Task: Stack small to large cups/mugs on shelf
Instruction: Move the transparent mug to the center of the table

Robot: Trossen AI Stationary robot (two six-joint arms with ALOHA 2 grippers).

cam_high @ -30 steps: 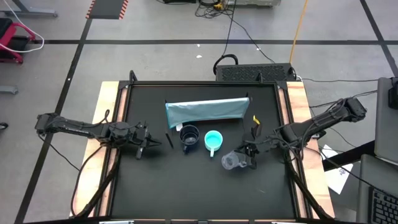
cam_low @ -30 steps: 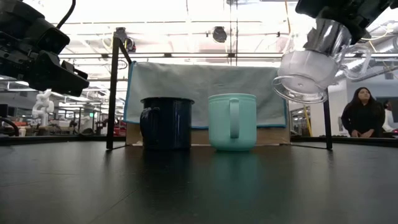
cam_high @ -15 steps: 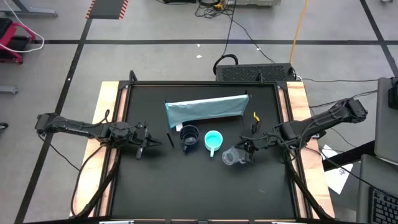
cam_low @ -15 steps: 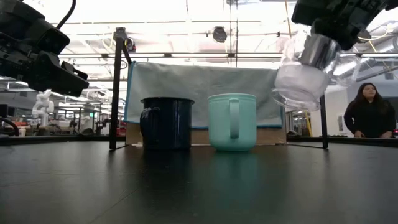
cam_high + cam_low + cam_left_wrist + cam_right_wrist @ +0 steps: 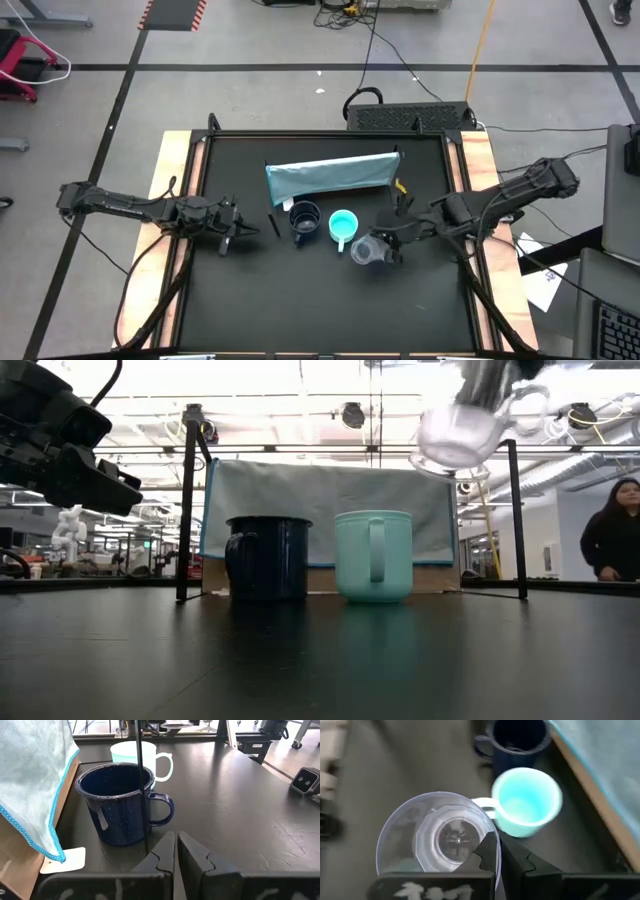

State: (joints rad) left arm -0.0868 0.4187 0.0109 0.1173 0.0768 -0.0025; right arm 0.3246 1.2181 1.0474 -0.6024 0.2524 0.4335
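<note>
The light blue-grey shelf stands on its long edge at the table's far middle. In front of it the dark navy mug and the turquoise mug stand upright side by side on their bases. My right gripper is shut on the clear greyish mug, which hangs high above the table, just right of the turquoise mug. My left gripper is shut on nothing, hovering left of the navy mug. My right gripper pinches the clear mug at its side, on the part toward the table's right. The fingers hide whether they have the handle or the wall. They slant down from the table's right. The mug is lifted clear and tipped, its wide mouth facing up.
Black posts of the shelf's frame stand at its ends. A thin dark rod stands between my left gripper and the navy mug. A person is in the room beyond the table's right. The near half of the table top is bare.
My right gripper has risen and gone a little toward the table's left, nearer the turquoise mug, carrying the clear mug. The mug is now higher and its mouth still faces up. The person behind has walked to the right.
</note>
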